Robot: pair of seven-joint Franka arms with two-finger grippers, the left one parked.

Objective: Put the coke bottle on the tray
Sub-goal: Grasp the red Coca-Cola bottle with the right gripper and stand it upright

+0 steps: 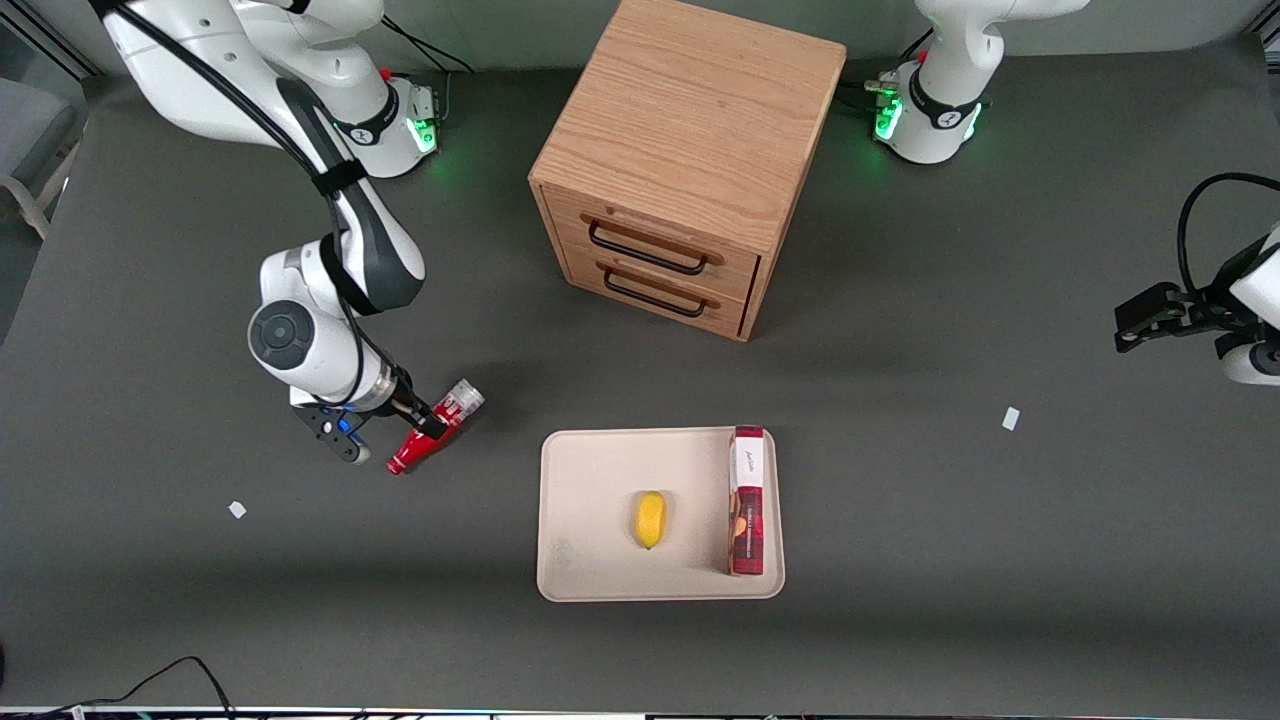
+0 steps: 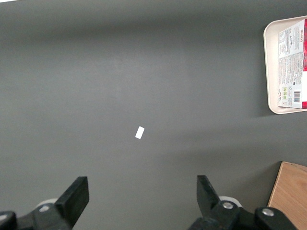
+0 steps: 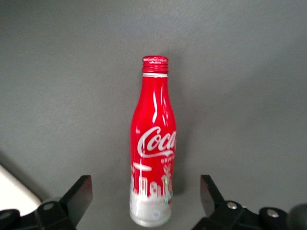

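The coke bottle lies on its side on the dark table, toward the working arm's end, with its silvery base pointing at the wooden cabinet and its red cap toward the front camera. My gripper is low over the bottle's middle. In the right wrist view the coke bottle lies lengthwise between the two black fingers, and my gripper is open, with a gap on each side of the base. The cream-beige tray sits beside the bottle, nearer the table's middle. Its rim also shows in the left wrist view.
On the tray lie a small yellow fruit and a red-and-white box standing on edge. A wooden two-drawer cabinet stands farther from the front camera than the tray. Small white scraps lie on the table.
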